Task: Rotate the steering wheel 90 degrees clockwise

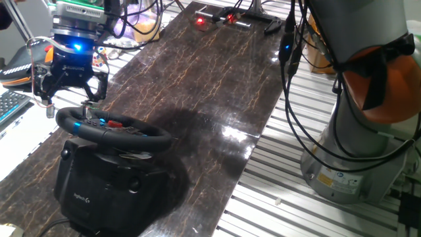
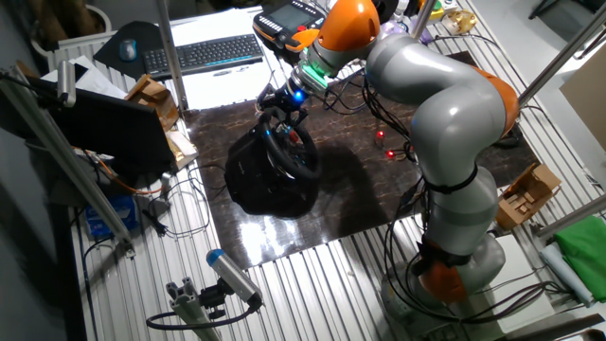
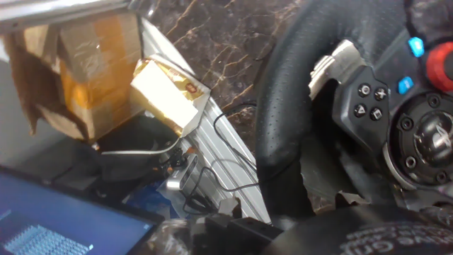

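The steering wheel (image 1: 113,129) is black and round, with red and blue hub buttons and a blue mark on its rim. It sits tilted on a bulky black base (image 1: 108,187) at the near left of the dark marble tabletop (image 1: 217,79). My gripper (image 1: 71,97) hangs just above the wheel's far left rim with its fingers spread wide and the rim between them. In the other fixed view the gripper (image 2: 280,112) is over the wheel's upper rim (image 2: 289,152). The hand view shows the rim (image 3: 290,120) and hub (image 3: 425,134) close up. The fingertips themselves are not clear there.
A keyboard (image 2: 204,52) and an orange-and-black handheld controller (image 2: 289,24) lie behind the tabletop. A cardboard box (image 3: 78,71) and a lit laptop screen (image 3: 56,219) stand beside the wheel. A small device with a red light (image 1: 200,22) is at the far end. The arm's base (image 1: 355,158) stands at the right.
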`<state>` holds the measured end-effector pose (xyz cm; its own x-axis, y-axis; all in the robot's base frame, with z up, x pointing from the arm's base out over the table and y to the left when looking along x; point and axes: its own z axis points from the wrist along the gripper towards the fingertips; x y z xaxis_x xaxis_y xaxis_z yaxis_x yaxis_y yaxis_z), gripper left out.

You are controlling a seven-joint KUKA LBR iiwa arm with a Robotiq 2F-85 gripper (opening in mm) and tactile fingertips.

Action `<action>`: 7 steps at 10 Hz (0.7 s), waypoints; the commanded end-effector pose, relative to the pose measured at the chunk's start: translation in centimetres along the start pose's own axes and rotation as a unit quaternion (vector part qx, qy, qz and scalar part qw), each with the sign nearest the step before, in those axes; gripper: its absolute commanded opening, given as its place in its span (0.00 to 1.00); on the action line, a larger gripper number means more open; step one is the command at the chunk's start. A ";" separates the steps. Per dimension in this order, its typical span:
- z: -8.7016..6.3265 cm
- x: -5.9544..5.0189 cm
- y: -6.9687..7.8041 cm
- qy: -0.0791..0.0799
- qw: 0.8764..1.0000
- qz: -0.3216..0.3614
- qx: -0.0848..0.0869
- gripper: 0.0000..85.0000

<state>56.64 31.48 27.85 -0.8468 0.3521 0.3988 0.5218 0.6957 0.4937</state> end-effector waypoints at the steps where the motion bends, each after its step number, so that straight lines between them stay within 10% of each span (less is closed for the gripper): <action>1: 0.0 -0.1 -0.1 -0.001 1.000 -0.015 0.003 0.78; 7: 0.3 -0.2 -0.2 -0.003 0.998 -0.067 0.009 0.73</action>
<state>56.73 31.44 27.44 -0.9089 0.2594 0.3264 0.4030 0.7476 0.5279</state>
